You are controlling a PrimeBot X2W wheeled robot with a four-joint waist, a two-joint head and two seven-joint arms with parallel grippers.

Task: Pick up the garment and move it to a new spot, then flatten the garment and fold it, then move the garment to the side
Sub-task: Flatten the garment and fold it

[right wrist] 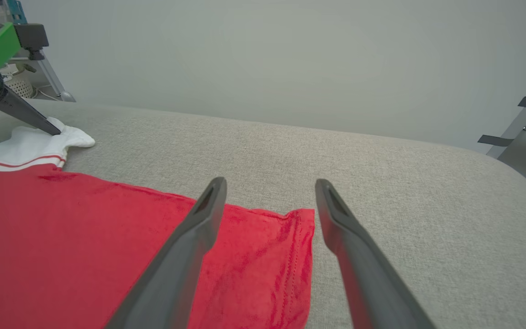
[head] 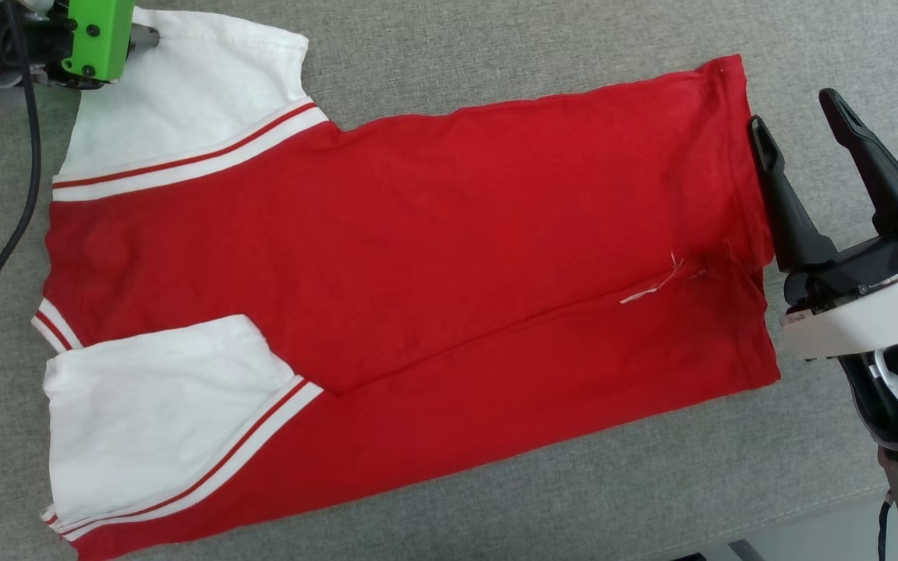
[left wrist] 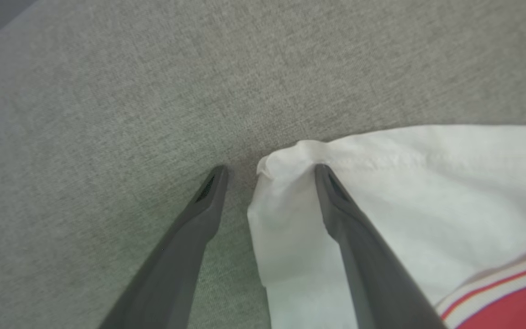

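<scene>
Head view: the garment point(head: 418, 257) lies flat across the middle of the grey cushioned surface point(head: 496, 62), only its near long side folded inward, white sleeves toward the left edge and the hem toward the right. The left claw point(left wrist: 270, 168) is released and straddles the far sleeve's corner, with one finger on the white cloth. The right claw point(head: 793, 111) is also spread wide at the far hem corner and holds nothing. The cloth looks light, limp and soft, so it would likely sag and its layers slide apart. The corners are the best places to pinch, taking every layer together.
</scene>
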